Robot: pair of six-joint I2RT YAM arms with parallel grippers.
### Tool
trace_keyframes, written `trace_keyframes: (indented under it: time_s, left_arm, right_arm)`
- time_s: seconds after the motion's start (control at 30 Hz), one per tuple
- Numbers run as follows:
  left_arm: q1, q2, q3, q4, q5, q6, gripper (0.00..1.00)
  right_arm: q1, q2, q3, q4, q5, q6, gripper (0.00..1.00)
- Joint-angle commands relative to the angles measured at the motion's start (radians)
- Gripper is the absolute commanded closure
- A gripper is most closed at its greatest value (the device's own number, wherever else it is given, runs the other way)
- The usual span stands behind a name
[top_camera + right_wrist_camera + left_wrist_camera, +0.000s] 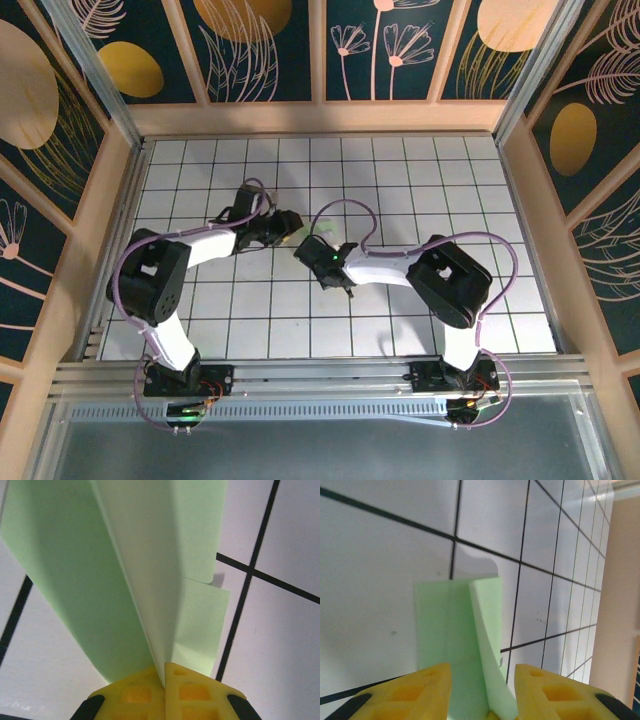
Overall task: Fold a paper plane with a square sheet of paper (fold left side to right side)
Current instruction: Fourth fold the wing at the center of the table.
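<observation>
**One pinch holds a folded green paper at mid-counter**

Near the middle of the white gridded counter, the two arms meet tip to tip. The right gripper has its yellow jaws clenched on the raised centre crease of the pale-green paper. The paper's flaps spread down to either side. The left gripper has its jaws released, standing apart on either side of the paper's upright ridge without pinching it. It is unclear whether the flaps touch the tiles.

With only one grip, the thin sheet could sag, swing or spring open at its folds. If the left jaws pull away crookedly, one could snag the ridge and crumple it. Too hard a pull from the right pinch could skew the crease.
</observation>
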Motion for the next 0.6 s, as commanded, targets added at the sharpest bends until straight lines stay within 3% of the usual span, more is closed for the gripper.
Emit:
trace_keyframes:
  time_s: [0.0,0.33,0.57]
  left_arm:
    - [0.046,-0.076,-0.026,-0.06,0.008,0.053,0.61]
    - [0.062,-0.115,-0.089,-0.075,0.117,0.105,0.61]
    - [-0.004,-0.083,-0.08,-0.079,0.149,0.108,0.61]
  right_arm:
    - [-0.039,-0.025,-0.055,0.049,-0.124,0.012,1.0]
    - [-0.185,-0.094,-0.161,0.174,-0.542,-0.03,1.0]
    - [-0.264,-0.086,-0.2,0.213,-0.713,-0.047,1.0]
